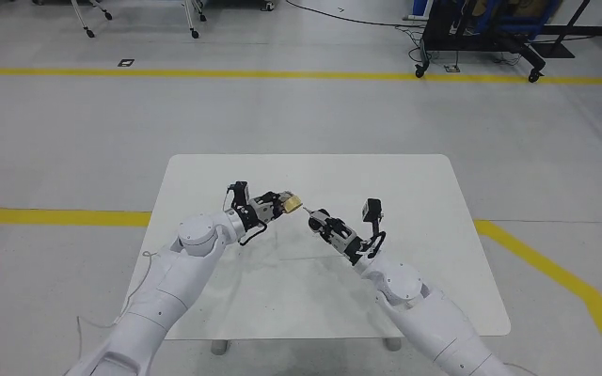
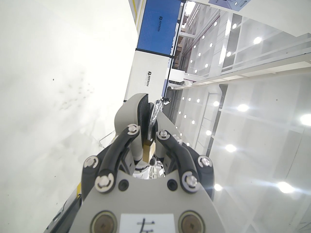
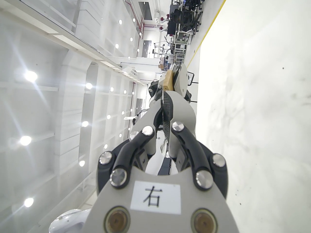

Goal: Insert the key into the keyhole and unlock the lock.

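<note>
We see the brass padlock [image 1: 293, 202] held in the air above the middle of the white table [image 1: 414, 188], at the tip of the left hand [image 1: 280, 200]. In the left wrist view that hand [image 2: 151, 104] has its two fingers drawn close together. The padlock's brass body [image 2: 148, 150] shows between them, and a bit of silver metal is pinched nearer the tips.

Just beside the padlock is the small metal key [image 1: 309, 215], which juts from the tip of the right hand [image 1: 316, 221] and points at the lock. In the right wrist view this hand [image 3: 165, 95] has its fingers pressed tight together on the key, of which we make out very little. The padlock [image 3: 168, 81] sits right past the fingertips. We cannot tell whether the key's tip is inside the keyhole or only against it.

The two hands face each other tip to tip, both clear of the table top. Around the table lies a grey floor [image 1: 282, 122] crossed by a yellow line [image 1: 282, 72].
</note>
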Controlling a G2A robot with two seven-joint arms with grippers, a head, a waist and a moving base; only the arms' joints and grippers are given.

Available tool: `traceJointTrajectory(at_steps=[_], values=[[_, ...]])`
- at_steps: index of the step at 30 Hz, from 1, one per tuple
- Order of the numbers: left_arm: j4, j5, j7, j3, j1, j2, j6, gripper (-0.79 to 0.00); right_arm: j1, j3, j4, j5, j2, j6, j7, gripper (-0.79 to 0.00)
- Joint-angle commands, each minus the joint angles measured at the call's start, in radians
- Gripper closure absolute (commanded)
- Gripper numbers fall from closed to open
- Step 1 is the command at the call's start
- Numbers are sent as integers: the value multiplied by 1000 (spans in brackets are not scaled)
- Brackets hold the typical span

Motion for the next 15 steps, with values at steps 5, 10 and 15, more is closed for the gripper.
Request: traceJointTrajectory(at_steps=[5,10,15], values=[[-4,46,46,-3,4,-3,-17,0,8,-10,-6,2,-11,43,-1,0],[-11,62,56,-6,11,-5,-18,0,29,-16,30,24,-22,53,19,0],[-13,71,52,-8,15,-8,-16,0,48,-25,59,27,-35,63,10,0]])
